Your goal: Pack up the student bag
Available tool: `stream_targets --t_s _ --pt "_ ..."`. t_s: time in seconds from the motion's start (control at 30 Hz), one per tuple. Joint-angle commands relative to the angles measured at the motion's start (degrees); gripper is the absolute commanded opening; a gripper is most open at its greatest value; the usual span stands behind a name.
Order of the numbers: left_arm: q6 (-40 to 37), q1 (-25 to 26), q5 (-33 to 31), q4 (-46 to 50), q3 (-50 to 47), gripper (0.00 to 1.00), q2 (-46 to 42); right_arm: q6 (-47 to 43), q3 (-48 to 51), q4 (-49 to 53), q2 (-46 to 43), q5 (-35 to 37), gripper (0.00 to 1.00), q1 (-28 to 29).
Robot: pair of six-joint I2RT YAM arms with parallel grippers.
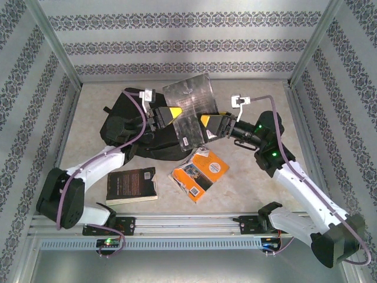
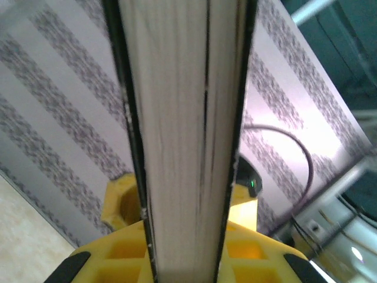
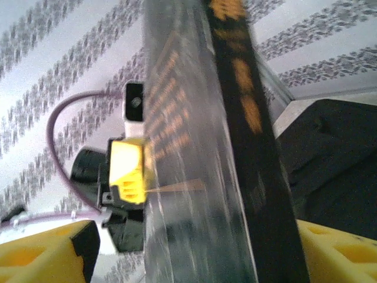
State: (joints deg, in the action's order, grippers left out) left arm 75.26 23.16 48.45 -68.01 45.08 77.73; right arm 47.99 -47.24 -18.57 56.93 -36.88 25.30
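Student bag: the large black soft fabric backpack (image 1: 115, 131) lies on the left half of the table, towards the back, with the left arm's forearm and cable crossing over it.
Left gripper: the left gripper (image 1: 169, 113) hangs over the bag's right side. Its yellow fingers (image 2: 118, 253) are clenched on the raised book, and in the left wrist view the pale page block sits tight between them.
Held book: a glossy dark-covered book (image 1: 189, 97) is lifted and tilted above the bag's right edge, between the two grippers. It hides the part of the bag beneath it.
Right gripper: the right gripper (image 1: 206, 127) sits at the book's lower right corner. Its yellow fingers (image 3: 35, 256) are spread wide, with a clear gap between one finger and the cover, so it has let go.
Dark paperback: a flat dark-covered paperback (image 1: 131, 184) lies in front of the bag, beside the left arm.
Orange book: an orange-covered book (image 1: 199, 171) lies flat at an angle, right of the paperback and apart from it, below the held book.
Surface: a beige mottled tabletop (image 1: 253, 188), with a silver aluminium rail (image 1: 177, 223) along the near edge.
Room: grey-and-white patterned wallpaper (image 1: 177, 47) in bands covers three walls, with metal posts at the corners.
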Motion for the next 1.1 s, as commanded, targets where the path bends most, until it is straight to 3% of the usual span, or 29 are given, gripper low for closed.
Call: stream_targets --t_s 0.0,0.13,0.27,0.37,0.67,0.8,0.93,1.07 --pt "-4.2 -0.1 -20.5 -0.6 -2.0 0.0 -4.9 8.1 2.9 -13.5 -0.3 8.2 0.83 1.9" --pt "0.3 0.5 -29.5 -5.0 -3.8 0.0 -3.9 17.6 7.7 -27.0 3.2 14.5 0.91 3.8" --pt "1.7 1.4 -29.1 -5.8 -2.3 0.0 -2.1 24.6 9.8 -44.3 10.8 17.6 0.89 6.5" --pt "1.4 1.7 -29.4 -5.2 -3.1 0.0 -2.3 25.5 8.2 -48.8 14.1 17.8 0.8 8.3" --pt "2.3 1.7 -28.5 -5.6 -5.1 0.0 -1.3 21.6 7.1 -47.1 15.1 22.8 0.5 9.7" --pt "2.6 1.7 -28.0 -5.7 -5.3 0.0 -0.8 22.2 6.0 -46.7 16.7 22.6 0.45 9.5" --pt "2.8 1.7 -27.6 -5.7 -5.5 0.0 -0.5 22.8 5.2 -46.9 18.2 22.7 0.33 9.4" --pt "0.5 1.5 -23.8 -2.4 -4.8 0.0 -0.7 21.2 5.1 -44.3 17.3 22.1 0.0 8.7"
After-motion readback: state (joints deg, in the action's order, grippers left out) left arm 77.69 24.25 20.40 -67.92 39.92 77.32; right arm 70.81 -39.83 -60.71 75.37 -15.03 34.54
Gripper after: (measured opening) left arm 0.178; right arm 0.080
